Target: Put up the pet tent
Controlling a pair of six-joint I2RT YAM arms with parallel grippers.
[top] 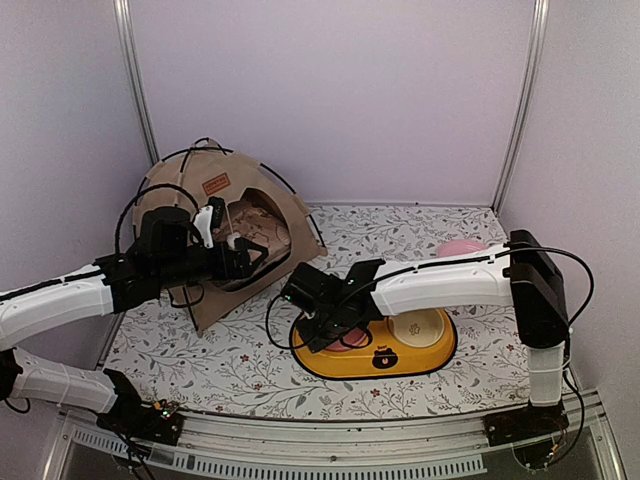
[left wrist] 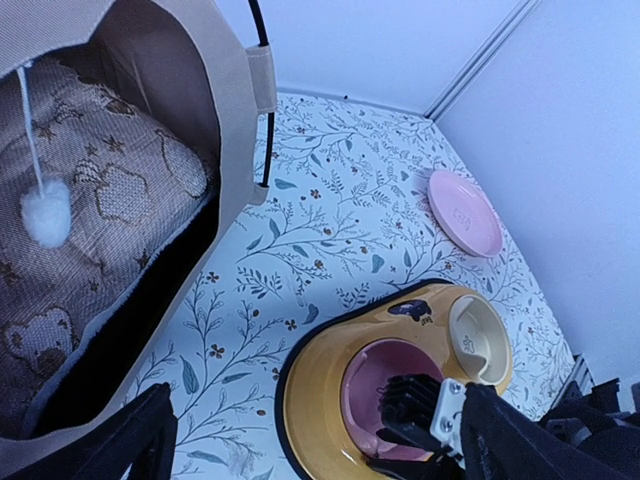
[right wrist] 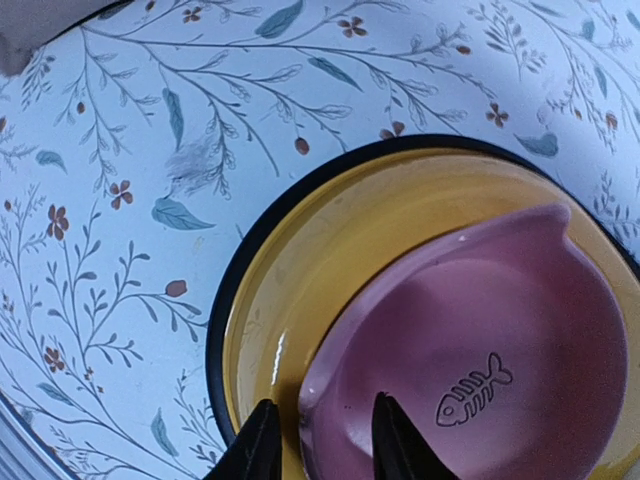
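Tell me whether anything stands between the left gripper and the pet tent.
Nothing visible does. The left gripper, fingers open, hovers at the pet tent doorway; the yellow bowl tray sits off to its right, under the right gripper.

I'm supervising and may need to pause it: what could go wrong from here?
The right gripper straddles the rim of the pink bowl inside the yellow tray; rising off-line could hook the rim and tip the bowl or drag the tray. The left gripper hangs open at the mouth of the pet tent, near the white pompom and a black pole; pulling back carelessly might snag either and tug the standing tent askew.
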